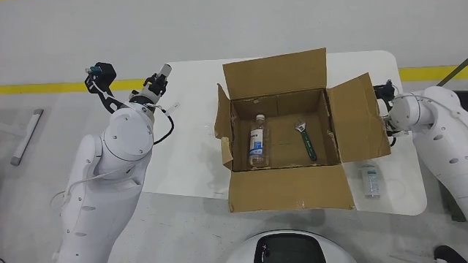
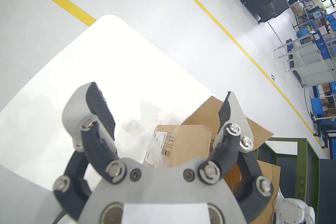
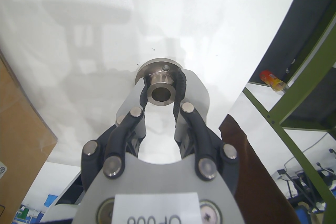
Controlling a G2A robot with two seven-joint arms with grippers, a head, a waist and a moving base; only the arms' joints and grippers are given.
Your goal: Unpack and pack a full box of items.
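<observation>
An open cardboard box [image 1: 289, 190] stands mid-table with its flaps spread. Inside lie a clear water bottle [image 1: 257, 140] and a green-handled wrench [image 1: 306, 143]. My left gripper [image 2: 160, 91] is open and holds nothing; it hovers over the table's far left corner [image 1: 160, 78], with the box [image 2: 183, 141] beyond it. My right gripper [image 3: 161, 88] is shut on a small metal flanged bushing [image 3: 160, 93], just above the white tabletop. In the top view it sits beside the box's right flap [image 1: 383, 91].
A small clear bottle [image 1: 371, 180] lies on the white table [image 1: 190, 139] to the right of the box. A green-framed rack [image 3: 296, 88] beside the table holds an orange item [image 3: 271, 80]. The box flap [image 3: 18, 117] is close to the right gripper.
</observation>
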